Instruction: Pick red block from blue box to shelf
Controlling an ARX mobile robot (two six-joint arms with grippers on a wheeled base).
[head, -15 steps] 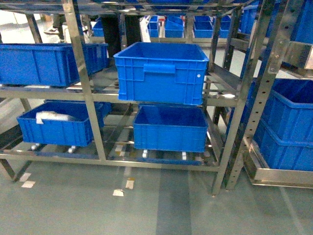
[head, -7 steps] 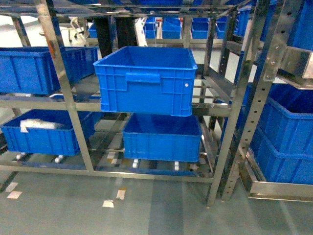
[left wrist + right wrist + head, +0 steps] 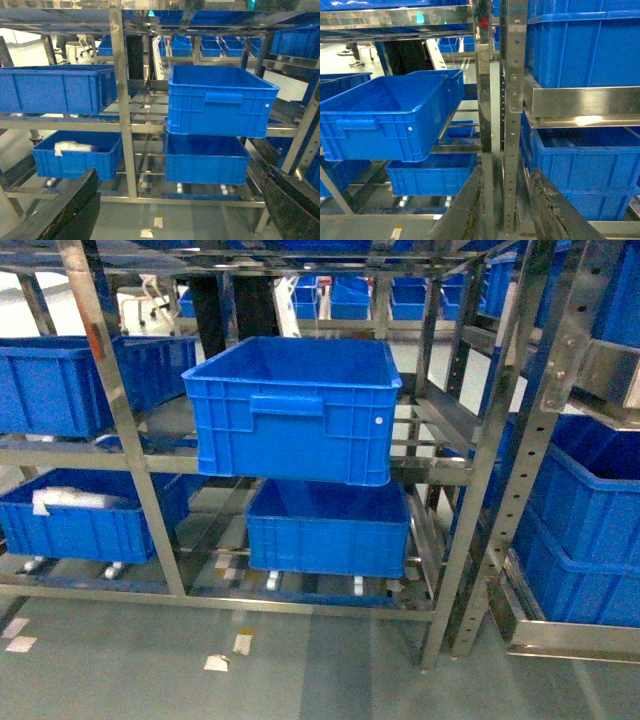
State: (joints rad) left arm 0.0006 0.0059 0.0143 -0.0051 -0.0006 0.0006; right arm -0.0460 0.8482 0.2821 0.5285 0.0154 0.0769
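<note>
The red block shows in no view, but blue boxes show in all of them. The shelf (image 3: pixel 130 455) is a silver steel rack that fills the head view; it also shows in the left wrist view (image 3: pixel 122 100) and, very near, in the right wrist view (image 3: pixel 512 100). My left gripper (image 3: pixel 180 175) is open wide with nothing between its dark fingers (image 3: pixel 82 200). On the other arm, my right gripper (image 3: pixel 507 172) is open by a narrower gap and holds nothing; a shelf post stands beyond that gap. Neither gripper appears in the head view.
A bright blue ribbed crate (image 3: pixel 295 405) sticks out over the middle tier's front rail. Another crate (image 3: pixel 328 525) sits below it. A left crate (image 3: pixel 75 515) holds something white. More crates (image 3: pixel 590 540) fill the right rack. Tape marks (image 3: pixel 240 643) lie on the grey floor.
The shelf and its crates have slid left in the head view and grown slightly larger. No gripper appears in any of the head frames.
</note>
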